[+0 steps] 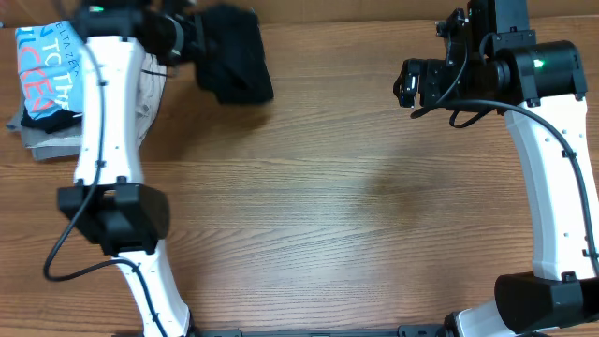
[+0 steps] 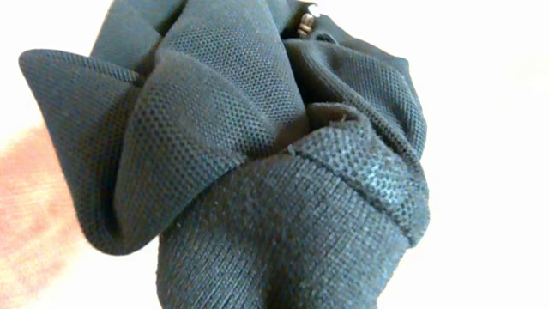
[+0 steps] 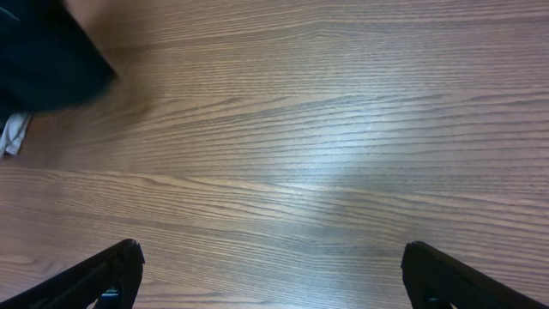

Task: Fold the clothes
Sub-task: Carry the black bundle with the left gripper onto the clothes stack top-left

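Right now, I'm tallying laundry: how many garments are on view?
3 at least: black garment, top left; light blue shirt in the far-left corner; pale fabric under it, perhaps more than one garment.

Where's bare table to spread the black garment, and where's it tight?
Free: the wide middle of the table, between the left arm, the right arm and the black garment at the far edge; also under the open right gripper. Crowded: the far-left corner, where the folded stack lies by the left arm.
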